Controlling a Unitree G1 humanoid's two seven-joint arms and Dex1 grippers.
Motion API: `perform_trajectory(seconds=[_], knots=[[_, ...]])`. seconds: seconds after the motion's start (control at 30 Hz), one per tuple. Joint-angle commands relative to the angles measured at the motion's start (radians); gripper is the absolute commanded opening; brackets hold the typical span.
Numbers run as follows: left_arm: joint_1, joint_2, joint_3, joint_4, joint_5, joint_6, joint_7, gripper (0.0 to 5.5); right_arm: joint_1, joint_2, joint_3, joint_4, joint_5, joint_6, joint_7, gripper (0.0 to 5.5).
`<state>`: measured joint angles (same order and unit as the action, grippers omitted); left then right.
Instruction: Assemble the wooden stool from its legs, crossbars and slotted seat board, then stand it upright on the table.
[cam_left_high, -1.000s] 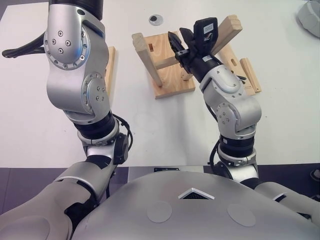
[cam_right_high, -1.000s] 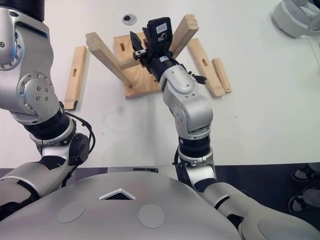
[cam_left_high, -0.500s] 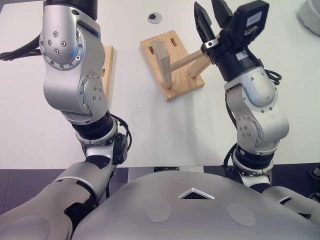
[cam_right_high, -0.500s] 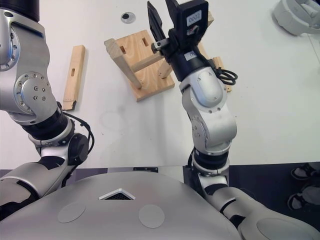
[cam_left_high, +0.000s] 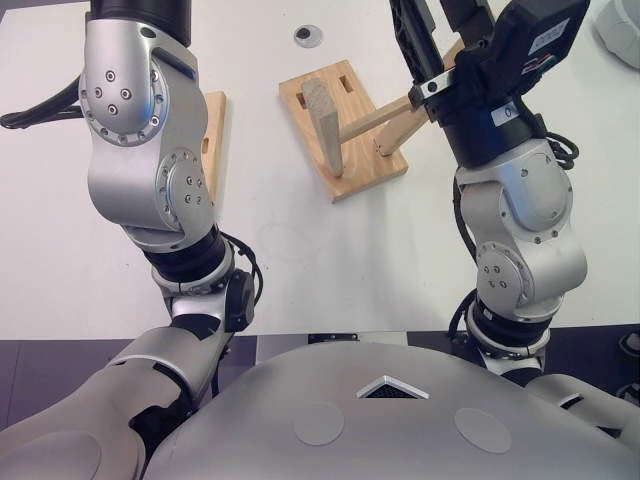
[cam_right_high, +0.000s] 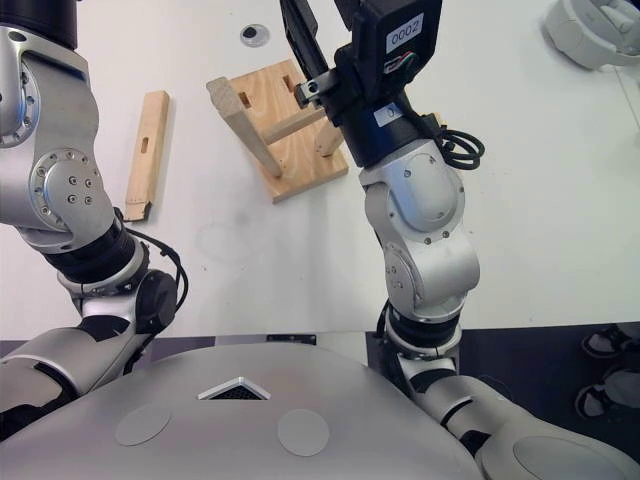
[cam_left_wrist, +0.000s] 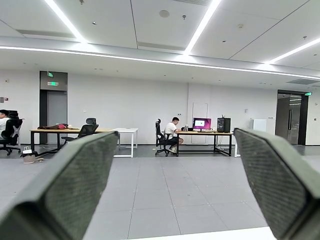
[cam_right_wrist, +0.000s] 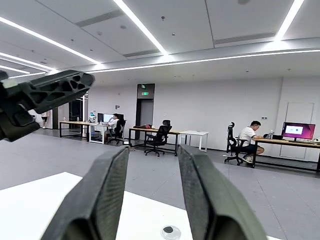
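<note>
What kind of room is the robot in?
Probably a big open office or lab: desks with a computer screen, rolling office chairs and long ceiling lights lie beyond the robot's white table.

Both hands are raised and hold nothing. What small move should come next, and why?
Probably lower the left hand toward the loose slotted piece lying on the table beside the left arm. It and the right hand are open and empty, and the seat board carries only two legs joined by one crossbar.
</note>
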<state>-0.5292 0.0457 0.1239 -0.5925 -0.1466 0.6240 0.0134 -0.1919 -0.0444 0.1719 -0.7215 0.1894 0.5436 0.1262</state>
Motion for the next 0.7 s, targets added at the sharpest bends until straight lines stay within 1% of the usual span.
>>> perform_trajectory(seconds=[0.03,0.07,0.13,0.23,0.3,0.37,0.47,0.5,0.57,0.63,0.7], knots=[[-0.009,0.008,-0.003,0.009,0.001,-0.007,0.008,4.24,0.101,0.096,-0.092,0.215,0.064,0.26,-0.096,1.81],[-0.011,0.009,-0.003,0.012,-0.001,-0.007,0.007,4.24,0.138,0.112,-0.112,0.26,0.078,0.331,-0.112,1.81],[-0.015,0.01,0.002,0.016,-0.003,-0.003,0.007,4.24,0.187,0.113,-0.11,0.277,0.116,0.441,-0.097,1.81],[-0.015,0.009,0.01,0.014,-0.006,0.002,0.012,4.24,0.204,0.11,-0.114,0.259,0.153,0.493,-0.089,1.81],[-0.013,0.005,0.01,0.01,-0.005,0.004,0.016,4.24,0.174,0.064,-0.091,0.238,0.137,0.422,-0.063,1.81],[-0.008,0.001,0.008,0.004,-0.005,0.005,0.019,4.24,0.13,0.001,-0.049,0.194,0.086,0.289,-0.022,1.81],[-0.002,-0.001,0.008,-0.003,-0.003,0.005,0.023,4.24,0.112,-0.078,-0.018,0.113,0.062,0.114,0.076,1.81],[-0.001,-0.001,0.008,-0.005,-0.002,0.005,0.025,4.24,0.098,-0.097,-0.03,0.086,0.057,0.064,0.095,1.81],[0.0,0.004,0.009,-0.005,0.003,0.0,0.027,4.24,-0.005,-0.117,-0.102,0.039,0.066,0.007,0.094,1.81],[0.002,0.006,0.006,-0.004,0.006,-0.005,0.03,4.24,-0.121,-0.113,-0.168,0.025,0.09,0.008,0.066,1.81],[0.003,0.007,0.003,-0.002,0.007,-0.009,0.031,4.24,-0.203,-0.096,-0.193,0.032,0.106,0.031,0.036,1.81]])
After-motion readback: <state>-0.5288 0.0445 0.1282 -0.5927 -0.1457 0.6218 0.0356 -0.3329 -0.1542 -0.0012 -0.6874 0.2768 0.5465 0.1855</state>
